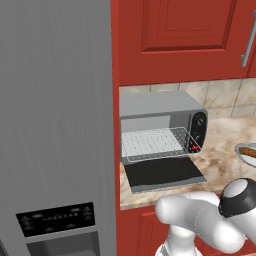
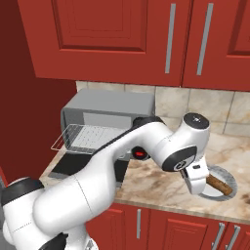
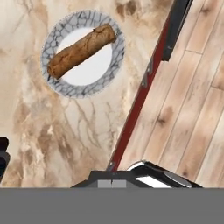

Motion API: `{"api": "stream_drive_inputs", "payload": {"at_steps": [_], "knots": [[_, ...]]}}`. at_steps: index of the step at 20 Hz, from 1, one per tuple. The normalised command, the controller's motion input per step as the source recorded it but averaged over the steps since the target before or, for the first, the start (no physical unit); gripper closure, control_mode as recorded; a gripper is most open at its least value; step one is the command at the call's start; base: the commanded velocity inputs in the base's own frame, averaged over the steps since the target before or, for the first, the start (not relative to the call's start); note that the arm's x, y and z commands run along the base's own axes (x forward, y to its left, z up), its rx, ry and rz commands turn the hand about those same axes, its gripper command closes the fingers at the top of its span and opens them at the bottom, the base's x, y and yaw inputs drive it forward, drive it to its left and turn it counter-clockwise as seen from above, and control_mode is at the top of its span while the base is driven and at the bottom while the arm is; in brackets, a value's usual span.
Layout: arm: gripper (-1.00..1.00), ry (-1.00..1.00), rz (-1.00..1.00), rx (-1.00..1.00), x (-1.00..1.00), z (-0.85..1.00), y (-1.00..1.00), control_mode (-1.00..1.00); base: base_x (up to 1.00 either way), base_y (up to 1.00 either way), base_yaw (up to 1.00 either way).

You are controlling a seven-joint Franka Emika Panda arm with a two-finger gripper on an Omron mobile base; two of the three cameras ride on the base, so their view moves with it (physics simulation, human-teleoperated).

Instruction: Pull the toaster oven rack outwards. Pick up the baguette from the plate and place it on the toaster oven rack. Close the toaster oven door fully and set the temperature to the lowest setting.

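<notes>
The toaster oven (image 1: 160,112) (image 2: 107,110) stands on the counter. Its dark glass toaster oven door (image 1: 162,172) (image 2: 68,168) lies folded down flat. The wire toaster oven rack (image 1: 152,144) (image 2: 80,136) is pulled out over the door and holds nothing. To the right the baguette (image 1: 248,150) (image 2: 220,184) (image 3: 81,50) lies across the plate (image 1: 242,156) (image 2: 228,174) (image 3: 87,89). My gripper (image 2: 199,191) (image 3: 111,178) hangs shut and empty well above the counter, at the plate's left side near the counter's front edge. It touches neither plate nor baguette.
A tall grey fridge (image 1: 55,125) walls off the left. Red upper cabinets (image 2: 122,34) hang above the oven. The oven's knobs (image 1: 198,125) and red button (image 1: 195,148) (image 2: 140,155) are on its right side. In the hand view the counter edge (image 3: 140,92) borders the wooden floor (image 3: 192,109).
</notes>
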Motion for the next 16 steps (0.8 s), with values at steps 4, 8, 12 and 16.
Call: {"api": "stream_drive_inputs", "payload": {"at_steps": [4,8,12,16], "knots": [[1.00,-0.04,-0.18,0.13,0.31,-0.26,-0.13,-1.00,0.00,0.00,0.00],[1.00,0.00,-0.17,0.10,0.28,-0.14,-0.15,-1.00,0.00,0.00,0.00],[1.00,0.00,-0.16,0.08,0.27,-0.03,-0.18,-1.00,0.00,0.00,0.00],[-1.00,0.00,-0.17,0.06,0.19,-0.05,-0.14,-1.00,0.00,0.00,0.00]]}}
